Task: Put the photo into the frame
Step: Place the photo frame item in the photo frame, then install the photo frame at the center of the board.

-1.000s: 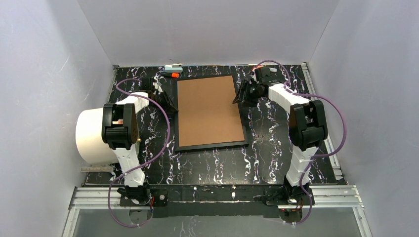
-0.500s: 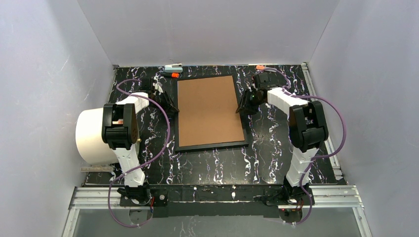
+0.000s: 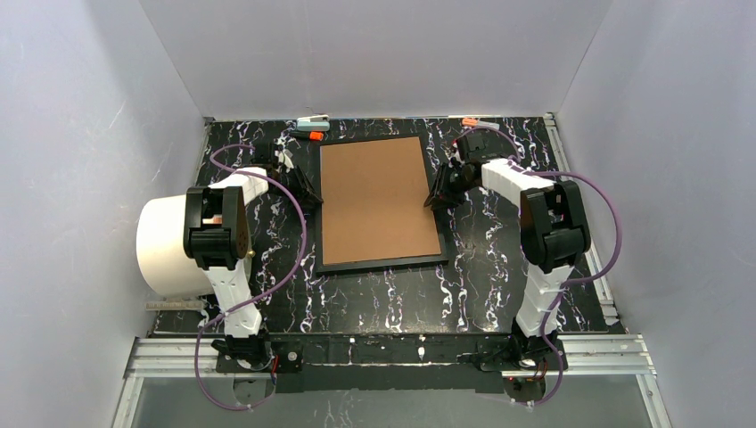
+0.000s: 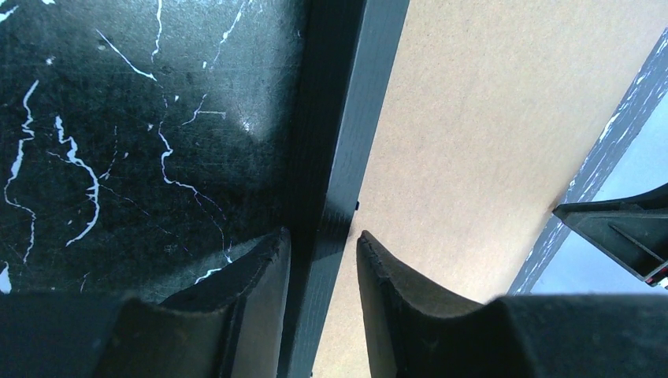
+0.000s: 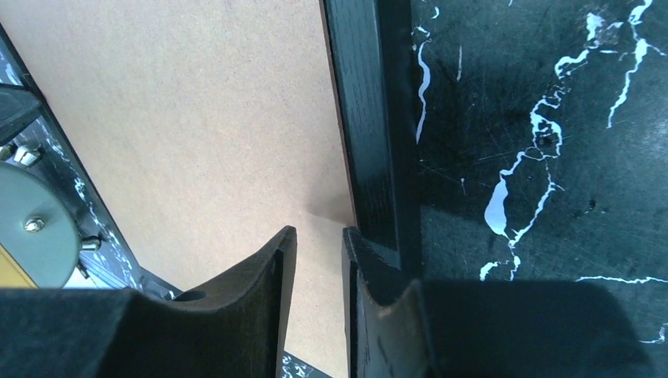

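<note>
Nearest you, low in the top view, the marbled black table (image 3: 392,294) lies bare between the arm bases. A large white roll (image 3: 165,241) sits at its left edge, beside the left arm.

The frame (image 3: 383,264) lies face down at the centre, with the brown backing board (image 3: 374,196) filling it. You cannot see the photo in any view, so you cannot tell whether it is already under the board.

The left gripper (image 4: 323,236) sits on the frame's left rail with one finger on each side of it. The jaws are apart by about the rail's width, and the views do not show whether they pinch it. The right gripper (image 5: 319,232) sits at the right rail, its jaws a narrow slit apart and holding nothing. One finger is over the board and the other over the rail.

- **Tilting:** lifting from one rail alone could tip the frame and spill the board.
- **Sliding or scraping:** a push from the right fingers could slide the frame across the table or scrape the board.
- **Empty frame:** if the print is not underneath, you would be closing an empty frame.

At the far edge lie a small pale clip (image 3: 312,119) and two orange bits (image 3: 316,135). No brand, label or writing can be read anywhere.
</note>
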{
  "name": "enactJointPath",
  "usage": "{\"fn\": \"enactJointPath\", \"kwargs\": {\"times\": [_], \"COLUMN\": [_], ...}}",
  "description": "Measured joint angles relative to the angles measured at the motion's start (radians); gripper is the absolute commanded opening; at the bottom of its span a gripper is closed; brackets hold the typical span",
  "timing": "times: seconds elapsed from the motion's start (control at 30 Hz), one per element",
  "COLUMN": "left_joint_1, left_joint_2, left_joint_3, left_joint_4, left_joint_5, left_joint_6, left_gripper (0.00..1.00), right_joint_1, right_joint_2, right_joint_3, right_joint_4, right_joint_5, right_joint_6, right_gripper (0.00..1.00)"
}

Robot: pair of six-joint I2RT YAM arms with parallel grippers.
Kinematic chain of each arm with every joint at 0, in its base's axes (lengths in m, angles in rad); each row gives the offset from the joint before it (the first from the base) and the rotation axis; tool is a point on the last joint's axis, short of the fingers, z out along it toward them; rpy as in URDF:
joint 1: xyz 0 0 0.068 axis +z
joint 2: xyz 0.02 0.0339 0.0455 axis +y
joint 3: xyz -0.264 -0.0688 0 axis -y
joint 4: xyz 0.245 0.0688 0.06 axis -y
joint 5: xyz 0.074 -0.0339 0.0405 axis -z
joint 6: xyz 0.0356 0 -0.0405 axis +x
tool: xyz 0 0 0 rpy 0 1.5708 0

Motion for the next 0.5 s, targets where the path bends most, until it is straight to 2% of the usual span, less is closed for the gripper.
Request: {"fn": "enactJointPath", "kwargs": {"times": [0.17,0.37,0.5], "left_joint_1": [0.003,0.004,0.004], "left_joint_2": [0.012,0.019,0.019], "left_joint_3": [0.000,-0.002,-0.002], "left_joint_4": [0.000,0.001,0.001], "left_joint_5": [0.009,0.011,0.011], "left_joint_6": [0.000,-0.001,-0.001], "left_gripper": [0.34,0.36,0.36], "right_joint_1": [0.000,0.000,0.010], "right_joint_2": [0.016,0.014,-0.019], "right_joint_3": [0.000,-0.002,-0.022], "right_joint_4": [0.025,0.032,0.049], "right_joint_5": [-0.038,-0.033,0.023], "right_joint_6": [0.007,0.022,0.024], "right_gripper": [0.34,0.43,0.47]}}
